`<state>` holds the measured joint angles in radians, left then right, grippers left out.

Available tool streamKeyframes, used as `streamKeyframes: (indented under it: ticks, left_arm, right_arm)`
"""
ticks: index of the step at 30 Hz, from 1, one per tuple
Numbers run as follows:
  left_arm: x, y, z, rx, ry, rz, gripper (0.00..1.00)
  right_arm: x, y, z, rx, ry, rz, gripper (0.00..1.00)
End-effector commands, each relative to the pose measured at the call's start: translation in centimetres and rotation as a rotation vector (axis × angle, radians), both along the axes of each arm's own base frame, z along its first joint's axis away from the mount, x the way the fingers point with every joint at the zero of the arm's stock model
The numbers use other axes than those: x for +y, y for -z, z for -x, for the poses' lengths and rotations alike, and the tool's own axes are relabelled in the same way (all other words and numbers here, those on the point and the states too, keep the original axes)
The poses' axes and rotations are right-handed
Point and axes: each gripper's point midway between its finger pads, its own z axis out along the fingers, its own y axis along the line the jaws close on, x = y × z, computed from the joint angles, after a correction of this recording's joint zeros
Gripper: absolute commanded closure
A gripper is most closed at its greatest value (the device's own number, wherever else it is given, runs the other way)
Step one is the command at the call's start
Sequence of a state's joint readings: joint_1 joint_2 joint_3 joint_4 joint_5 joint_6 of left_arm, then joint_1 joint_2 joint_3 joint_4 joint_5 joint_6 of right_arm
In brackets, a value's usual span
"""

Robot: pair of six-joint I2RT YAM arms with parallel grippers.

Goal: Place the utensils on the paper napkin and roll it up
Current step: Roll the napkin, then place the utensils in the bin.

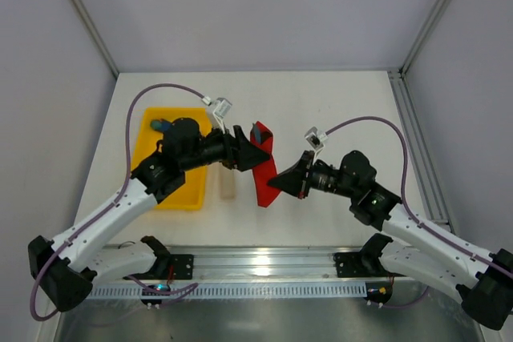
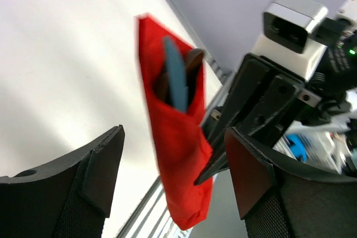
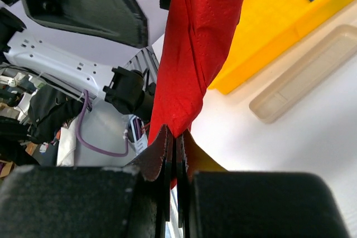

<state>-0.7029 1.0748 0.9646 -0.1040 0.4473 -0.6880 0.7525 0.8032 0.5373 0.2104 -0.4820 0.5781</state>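
White table [image 1: 337,110] with a yellow tray [image 1: 188,194] at left. The red paper napkin [image 1: 262,164], folded into a narrow pouch, is held between the arms. In the top view its long axis runs far-to-near, with the open mouth toward the far side. The right gripper [image 1: 274,184] is pinched tight on its near end. The left gripper [image 1: 240,151] is spread wide just beside it. Brown utensils [image 2: 193,62] and a blue stick [image 2: 175,82] protrude from the mouth.

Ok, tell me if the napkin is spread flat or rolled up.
Rolled up: the napkin is a narrow red tube with a blue stick poking from its top; the right gripper pinches its other end.
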Motion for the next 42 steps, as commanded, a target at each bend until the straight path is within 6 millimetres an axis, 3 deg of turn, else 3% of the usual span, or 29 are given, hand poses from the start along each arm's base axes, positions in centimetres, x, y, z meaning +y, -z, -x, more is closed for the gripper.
streamKeyframes:
  ticks: [1,2,3,5,6,8,9,10,11,14,15,16,17,18,19,20,21,22,26,29,35,36,38,39,42]
  left_arm:
    - [4.3,-1.0,-2.2,-0.033,-0.253,-0.083,0.23]
    - [5.3,-0.4,-2.2,-0.016,-0.298,-0.119,0.21]
    - [7.3,-1.8,-3.0,-0.051,-0.408,-0.125,0.19]
    - [10.2,-2.6,-3.6,-0.066,-0.559,-0.155,0.18]
    - [12.6,-3.3,-3.6,-0.079,-0.658,-0.175,0.19]
    - [14.9,-3.4,-3.1,-0.074,-0.746,-0.202,0.19]
    - [15.7,-3.7,-2.6,-0.082,-0.766,-0.201,0.19]
    - [16.8,-3.8,-2.8,-0.076,-0.820,-0.210,0.19]
    - [17.8,-2.8,-2.3,-0.052,-0.845,-0.262,0.19]
    - [19.2,-1.3,-2.3,-0.019,-0.909,-0.320,0.21]
    - [19.7,-0.5,-2.0,0.001,-0.925,-0.351,0.21]
    - [20.1,-0.3,-1.9,0.014,-0.944,-0.361,0.21]
    - [20.8,0.1,-1.8,0.027,-0.978,-0.382,0.21]
    - [20.9,-0.3,-1.8,0.027,-0.987,-0.369,0.21]
    - [21.1,-0.4,-1.8,0.025,-0.995,-0.359,0.21]
    - [21.4,-1.0,-1.7,0.020,-1.015,-0.342,0.20]
    - [21.5,-1.5,-1.7,0.018,-1.022,-0.322,0.20]
    - [21.7,-1.9,-1.7,0.013,-1.031,-0.312,0.20]
    - [22.9,-2.5,-1.7,-0.001,-1.089,-0.316,0.19]
    - [23.1,-0.9,-2.4,0.007,-1.126,-0.366,0.19]
    - [22.4,4.7,-3.5,0.133,-1.146,-0.457,0.25]
    - [23.0,5.4,-3.9,0.158,-1.172,-0.461,0.27]
    - [22.8,7.5,-4.3,0.234,-1.152,-0.473,0.33]
    - [24.5,8.2,-5.0,0.284,-1.207,-0.466,0.44]
    - [24.7,11.8,-5.8,0.440,-1.160,-0.439,0.56]
  right_arm:
    - [1.3,-4.2,-0.5,-0.086,-0.042,-0.068,0.96]
    - [1.7,-4.3,-0.7,-0.089,-0.046,-0.062,0.96]
    - [2.1,-4.3,-0.9,-0.088,-0.054,-0.054,0.96]
    - [3.7,-4.3,-2.1,-0.070,-0.061,-0.031,0.96]
    - [4.6,-5.5,-2.5,-0.085,-0.073,-0.039,0.96]
    - [6.8,-3.9,-3.9,-0.044,-0.082,0.004,0.96]
    - [7.8,-5.3,-4.6,-0.059,-0.089,-0.015,0.96]
    - [9.8,-3.1,-5.4,-0.017,-0.107,0.024,0.96]
    - [10.9,-2.9,-5.8,-0.012,-0.120,0.028,0.96]
    - [15.4,-3.7,-6.5,-0.036,-0.195,0.035,0.96]
    - [17.4,-0.5,-7.4,0.010,-0.221,0.092,0.96]
    - [19.0,-2.1,-8.1,-0.019,-0.235,0.086,0.96]
    - [20.1,-1.8,-8.4,-0.020,-0.252,0.095,0.96]
    - [21.8,1.7,-9.0,0.027,-0.275,0.145,0.96]
    - [23.0,0.2,-9.5,0.010,-0.297,0.127,0.96]
    - [23.8,1.0,-10.0,0.019,-0.305,0.135,0.96]
    - [24.9,3.2,-10.5,0.047,-0.312,0.158,0.96]
    - [25.8,2.8,-11.2,0.039,-0.316,0.146,0.96]
    - [28.2,5.3,-12.3,0.092,-0.322,0.155,0.96]
    - [29.2,8.1,-13.2,0.154,-0.298,0.157,0.96]
    - [30.1,12.9,-13.2,0.255,-0.281,0.210,0.96]
    - [30.1,13.4,-13.4,0.262,-0.266,0.224,0.96]
    - [29.9,14.7,-13.5,0.281,-0.254,0.261,0.96]
    - [29.9,14.8,-13.6,0.288,-0.251,0.265,0.96]
    - [29.7,15.7,-13.5,0.312,-0.242,0.279,0.96]
